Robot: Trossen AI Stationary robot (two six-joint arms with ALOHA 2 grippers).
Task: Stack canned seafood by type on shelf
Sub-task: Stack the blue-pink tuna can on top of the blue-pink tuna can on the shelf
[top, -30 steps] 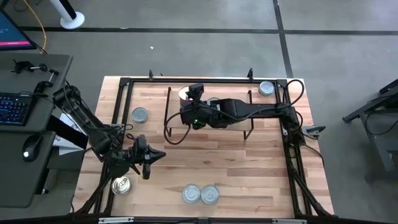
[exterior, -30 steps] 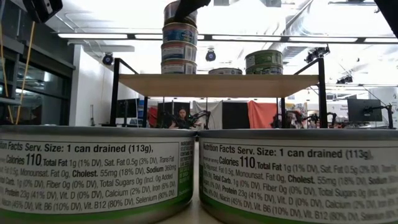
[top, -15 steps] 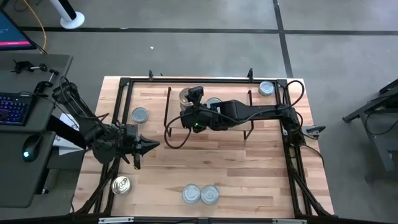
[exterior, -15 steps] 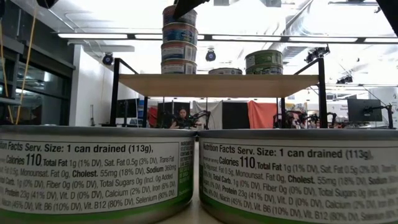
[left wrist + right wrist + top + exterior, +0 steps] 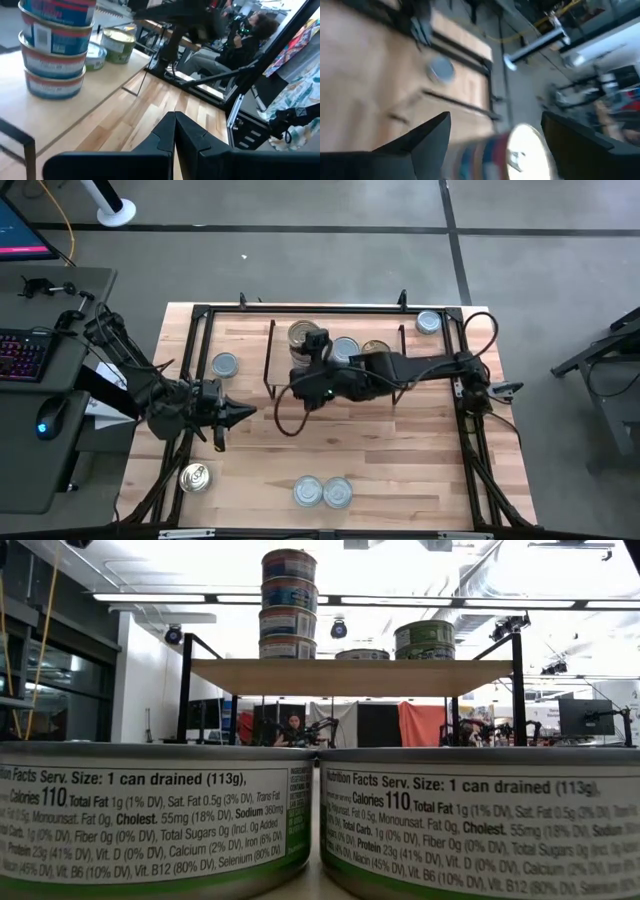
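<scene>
Right pincer [image 5: 303,376] released beside tall stack of round shiny tins [image 5: 288,606] on light-wood shelf [image 5: 350,677]; left pincer [image 5: 174,131] clenched.

Four tins [image 5: 288,605] stacked upright on shelf [image 5: 350,677].

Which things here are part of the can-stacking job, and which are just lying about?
Job: shelf; tall can stack on it; loose cans on the table; open right gripper near the stack; left gripper, shut, at table's left.
Lying about: keyboard and mouse on the side desk.
</scene>
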